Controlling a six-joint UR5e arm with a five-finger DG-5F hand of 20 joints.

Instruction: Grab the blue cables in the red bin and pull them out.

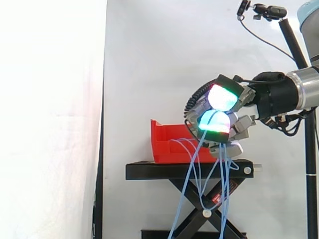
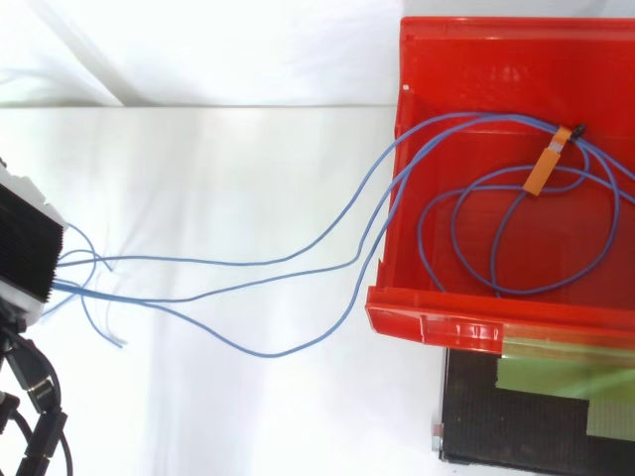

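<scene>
Several thin blue cables (image 2: 198, 262) run from loops inside the red bin (image 2: 437, 322), over its left wall, to my hand (image 2: 25, 248) at the left edge of the top view. An orange tag (image 2: 544, 171) binds the cables inside the bin. In the side view my hand (image 1: 239, 124) hovers in front of the red bin's right part, out beyond the stand. Its fingers are curled, the glowing fingertips (image 1: 215, 122) point left, and it is shut on the cables. The blue cables (image 1: 192, 169) hang from it in long strands past the stand's edge.
The bin sits on a black scissor stand (image 1: 149, 172) before a white curtain. A strip of green tape (image 2: 556, 382) lies on the stand top. A camera on a black pole (image 1: 294, 40) stands at the upper right, behind my arm.
</scene>
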